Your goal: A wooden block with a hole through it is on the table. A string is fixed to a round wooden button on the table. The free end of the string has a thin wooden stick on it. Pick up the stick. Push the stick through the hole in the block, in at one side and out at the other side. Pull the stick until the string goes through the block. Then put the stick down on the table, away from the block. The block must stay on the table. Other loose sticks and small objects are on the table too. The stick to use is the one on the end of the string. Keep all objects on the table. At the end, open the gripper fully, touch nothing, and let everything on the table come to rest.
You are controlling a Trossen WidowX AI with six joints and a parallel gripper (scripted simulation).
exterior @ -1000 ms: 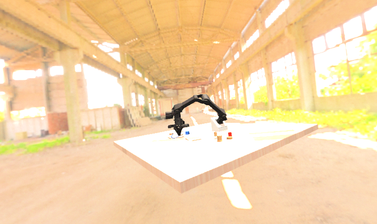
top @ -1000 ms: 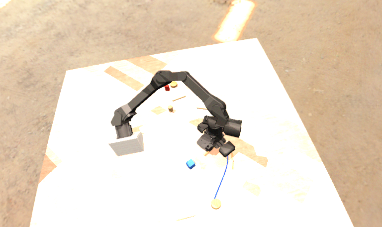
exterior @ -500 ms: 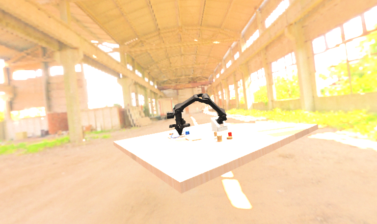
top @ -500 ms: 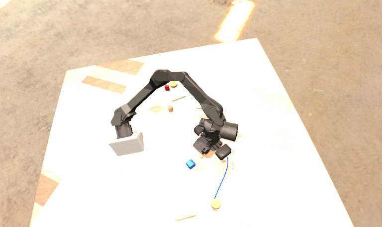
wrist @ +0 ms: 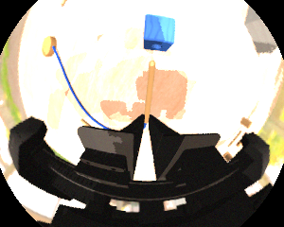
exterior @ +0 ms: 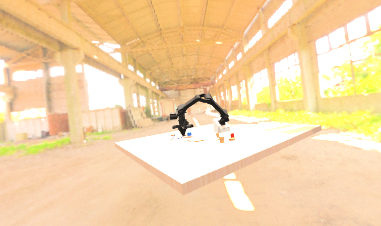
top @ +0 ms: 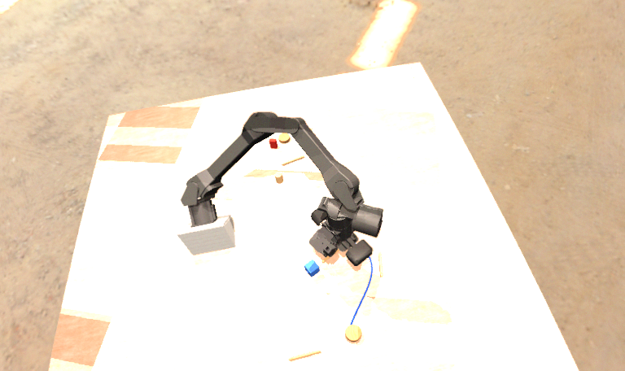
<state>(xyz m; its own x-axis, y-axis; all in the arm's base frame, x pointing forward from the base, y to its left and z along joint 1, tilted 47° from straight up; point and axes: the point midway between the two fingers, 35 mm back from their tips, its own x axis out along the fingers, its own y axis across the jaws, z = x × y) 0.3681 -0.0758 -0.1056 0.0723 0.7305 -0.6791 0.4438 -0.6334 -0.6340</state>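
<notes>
Big pale wooden surface (top: pixel 438 237) (exterior: pixel 182 161) in the middle of an old hall, sunlight on it bright enough to wash out most of the grain.

Black arm (top: pixel 317 150) (exterior: pixel 191 103) arches high over it, wrist down. Its grey-white pedestal (top: pixel 230 245) (exterior: pixel 226 129) stands on the same surface, well apart from the work.

End effector (top: pixel 342 250) (exterior: pixel 183 135) (wrist: pixel 146 117) is closed on the string's stick, gripping it near the string end. Fingers point down, low over the surface. Can't tell how much clearance is under the tips.

Blue block (top: pixel 311 268) (exterior: pixel 189 134) (wrist: pixel 159 33) sits on the surface near the fingers. Wrist view shows the hole opening in the side facing the stick.

Wooden button (top: pixel 353 333) (wrist: pixel 49 45) lies flat, well apart from the block. Small red block (top: pixel 273 143) (exterior: pixel 232 135) is on the far side of the top view, just beside a wooden disc (top: pixel 284 137). Wooden cylinder (top: pixel 278 178) stands nearer the middle.

Held stick (top: pixel 324 260) (wrist: pixel 150 90) sticks out from between the tips toward the blue block, free end near the hole but short of it. Not threaded.

Loose sticks: one (top: pixel 304 355) near the button, another near the string, a third between disc and cylinder.

Thinnest item: blue string (top: pixel 369 279) (exterior: pixel 176 138) (wrist: pixel 68 84), curving from button to fingertips.
</notes>
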